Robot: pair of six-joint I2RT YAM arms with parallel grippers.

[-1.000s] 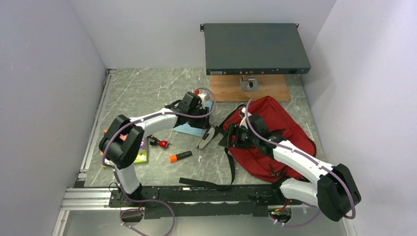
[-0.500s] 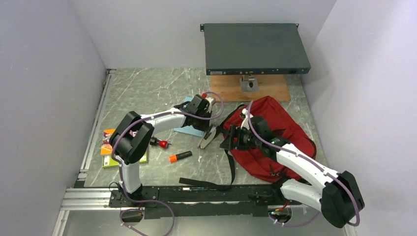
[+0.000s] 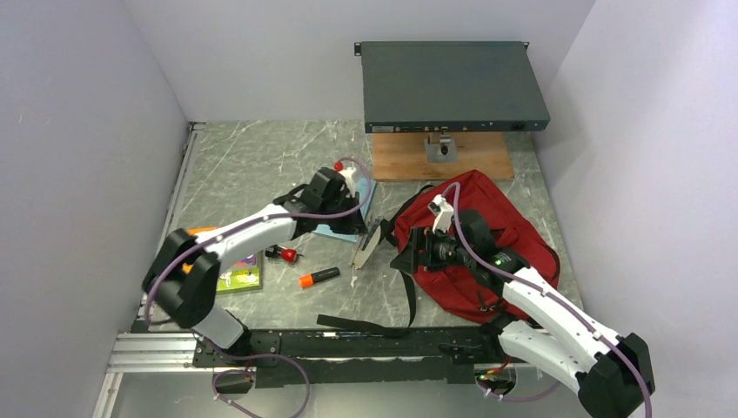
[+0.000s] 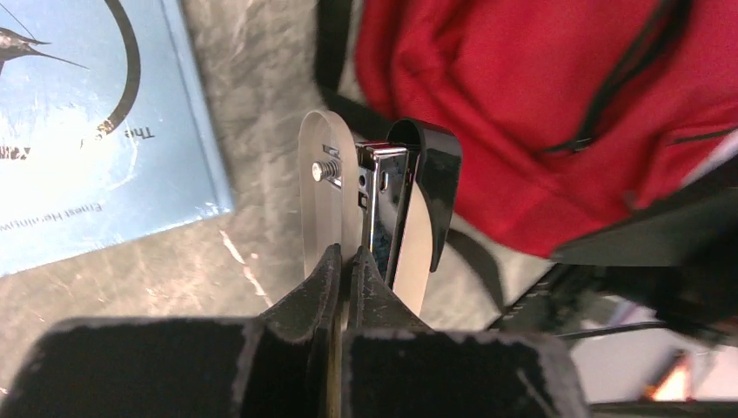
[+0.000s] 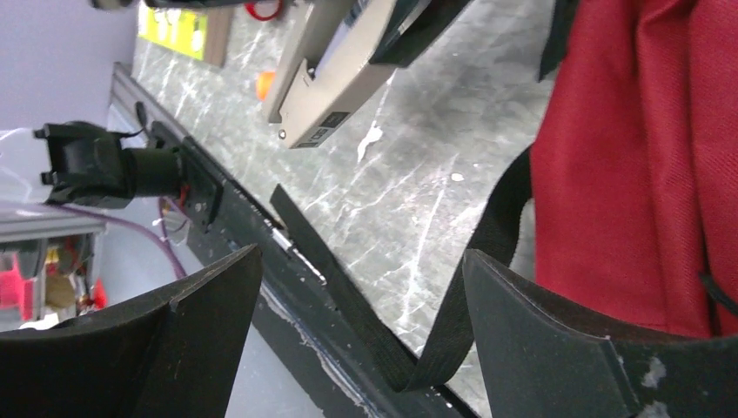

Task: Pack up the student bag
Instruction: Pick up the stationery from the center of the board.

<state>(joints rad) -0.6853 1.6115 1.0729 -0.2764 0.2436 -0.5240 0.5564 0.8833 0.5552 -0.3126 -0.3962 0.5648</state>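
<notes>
Closing since a second earlier, left tool [image 4: 344, 261] had pinched the stapler [image 4: 409, 218] beside the student bag [image 3: 492, 198] on the counter [image 3: 261, 165], likely ready for packing; right tool [image 5: 357, 287] gaped wide, empty.

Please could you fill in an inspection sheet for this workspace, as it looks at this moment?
Surface: grey marbled table, no spills seen.
Job's things: red student bag lying flat, black strap trailing toward the near edge.
Clutter: blue book, orange marker, green book.
Grippers: left gripper, jaws shut on the stapler; right gripper, jaws open, empty, beside the bag.
Cables: purple cable along each arm.
Surroundings: dark flat device on a wooden board; white walls.
</notes>
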